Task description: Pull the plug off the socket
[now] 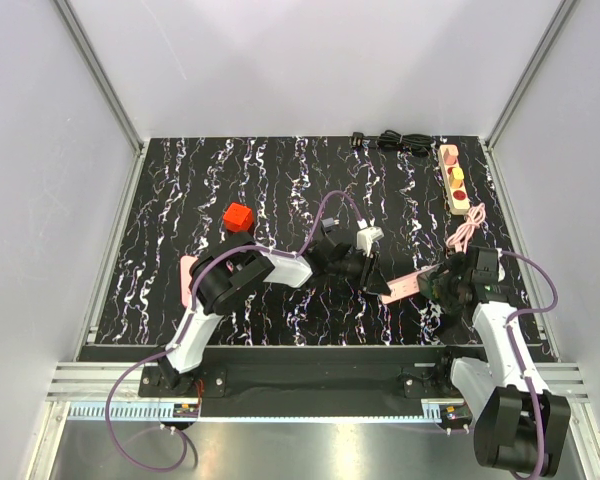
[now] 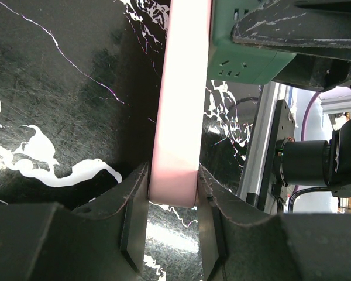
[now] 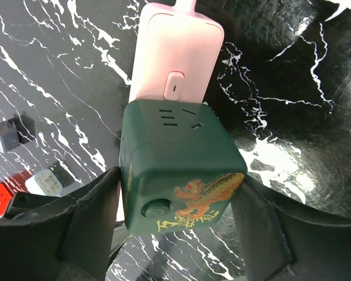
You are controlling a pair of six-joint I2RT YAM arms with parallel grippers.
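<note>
On the far left a red block (image 1: 238, 216) sits on the surface (image 1: 160, 200), right beside my left arm. My left hand (image 2: 172, 196) reaches toward the middle and is nearly closed. Its two fingers (image 2: 137, 202) press the long sides of the socket (image 2: 178, 105), a flat pink strip, right at its near end. From that wrist the strip runs straight away from the hand, and the plug (image 2: 245, 47) sits on it at the far end.

From above, the socket (image 1: 412, 284) lies between my two hands, with its long axis running from lower left up to the right at a slight tilt. I cannot tell whether it rests on the surface or hangs just above it. A small white adapter (image 1: 368, 236) lies just behind my left hand.

The plug (image 3: 178, 170) is a dark green cube with a gold dragon print, seated on the socket (image 3: 178, 58). My right hand (image 3: 178, 216) is opened about the cube's width, one finger (image 3: 99, 216) against each side. The cube's slotted face points toward the switch (image 3: 174, 86), which lies just past it. The pink cord (image 1: 467, 232) leaves that end and loops near a beige strip (image 1: 454, 180) at the far right. Black cable (image 1: 395, 141) lies along the back edge.
</note>
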